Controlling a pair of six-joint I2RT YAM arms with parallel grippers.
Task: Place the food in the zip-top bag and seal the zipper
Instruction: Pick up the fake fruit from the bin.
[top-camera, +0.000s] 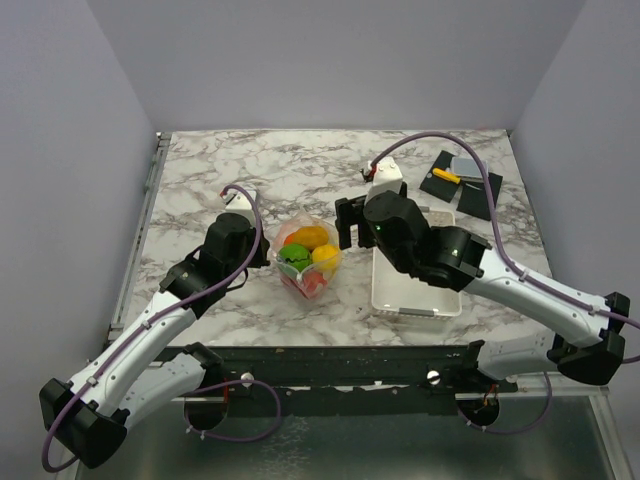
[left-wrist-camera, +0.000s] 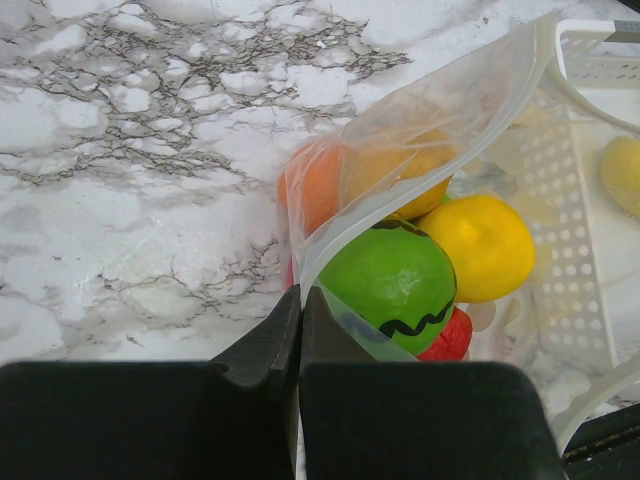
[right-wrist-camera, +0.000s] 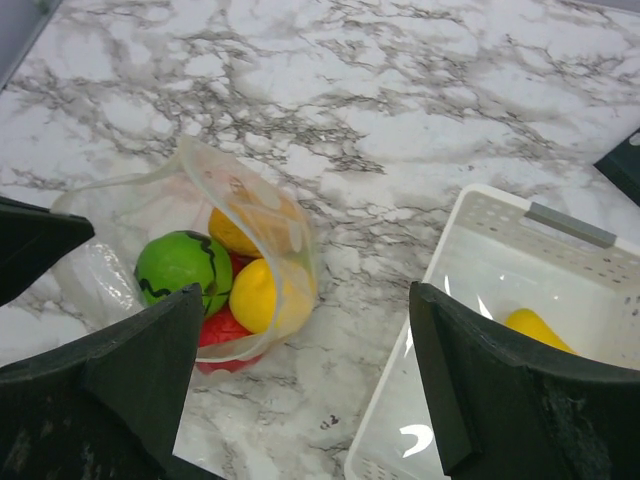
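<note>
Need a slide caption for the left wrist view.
Left hand pinches the bag by its rim; green, yellow, orange, red food inside, basket beside.

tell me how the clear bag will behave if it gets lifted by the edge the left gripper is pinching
Probably floppy: the zip-top bag is thin crinkled film that sags around its load, so it would likely droop from the left gripper. The round green toy fruit and yellow one inside could roll and shift the weight.
</note>
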